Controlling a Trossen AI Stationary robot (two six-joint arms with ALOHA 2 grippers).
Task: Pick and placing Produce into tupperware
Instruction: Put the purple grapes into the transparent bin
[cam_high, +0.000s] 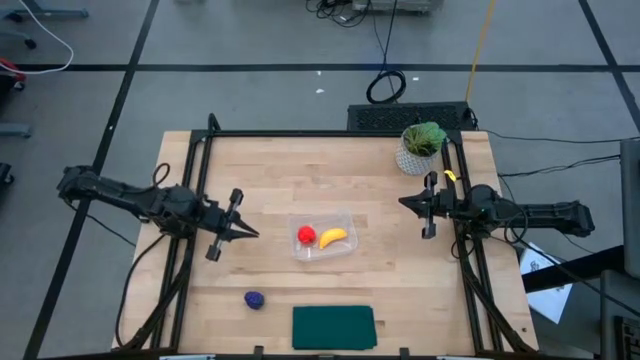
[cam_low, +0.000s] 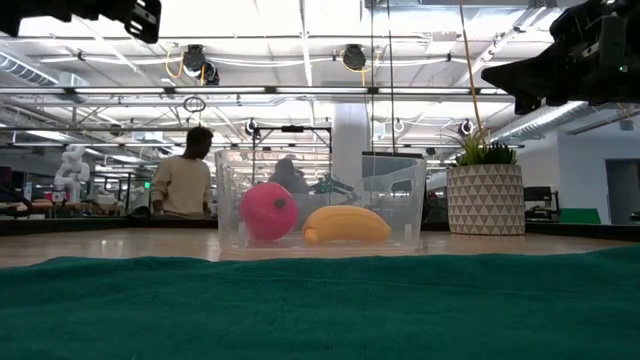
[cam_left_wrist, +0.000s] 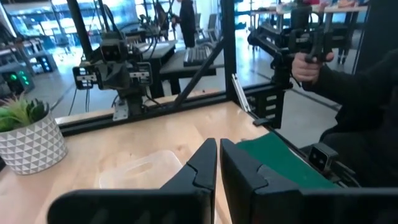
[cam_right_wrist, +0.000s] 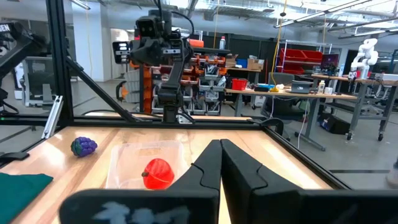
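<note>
The clear tupperware (cam_high: 345, 216) stands mid-table, holding the red round piece (cam_high: 306, 235) and the yellow banana (cam_high: 333, 237). Both lie on its floor, side by side in the low view: the red piece (cam_low: 268, 212) and the banana (cam_low: 345, 225). The dark purple lump (cam_high: 255, 299) lies on the wood near the front edge, left of the tub. My left gripper (cam_high: 250, 233) hovers left of the tub, shut and holding nothing (cam_left_wrist: 219, 163). My right gripper (cam_high: 403, 203) hangs to the tub's right, also shut with nothing in it (cam_right_wrist: 221, 155).
A dark green mat (cam_high: 333, 327) lies at the front edge, right of the purple lump. A potted plant (cam_high: 420, 148) stands at the far right corner. A black frame borders the table. A person's hand (cam_left_wrist: 310, 63) grips a device beyond the table.
</note>
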